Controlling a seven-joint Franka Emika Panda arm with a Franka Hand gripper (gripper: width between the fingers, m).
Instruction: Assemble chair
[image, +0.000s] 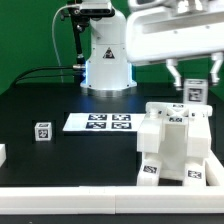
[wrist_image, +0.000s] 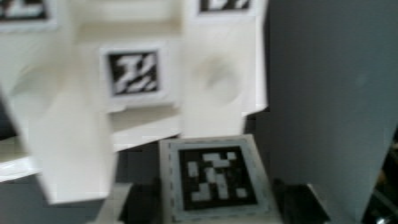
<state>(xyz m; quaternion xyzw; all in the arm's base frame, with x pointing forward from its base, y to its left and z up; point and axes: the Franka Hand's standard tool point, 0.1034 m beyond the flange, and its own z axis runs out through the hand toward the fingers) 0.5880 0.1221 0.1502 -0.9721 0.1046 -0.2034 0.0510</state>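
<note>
The partly built chair (image: 175, 148) is a chunky white block structure with square tags, standing at the exterior view's right near the table's front edge. My gripper (image: 193, 82) hangs just above and behind it, shut on a small white chair part (image: 195, 92) that carries a black-and-white tag. In the wrist view that tagged part (wrist_image: 214, 178) sits between my dark fingers (wrist_image: 139, 203). The gripper (wrist_image: 215, 202) holds it close beside the chair's white body (wrist_image: 107, 120), whose own tag (wrist_image: 135, 72) faces the camera.
The marker board (image: 98, 123) lies flat mid-table. A lone small tagged cube (image: 42, 131) stands toward the exterior view's left, and a white piece (image: 2, 155) shows at the left edge. The robot's base (image: 105, 55) stands at the back, with a white rail (image: 60, 197) along the front.
</note>
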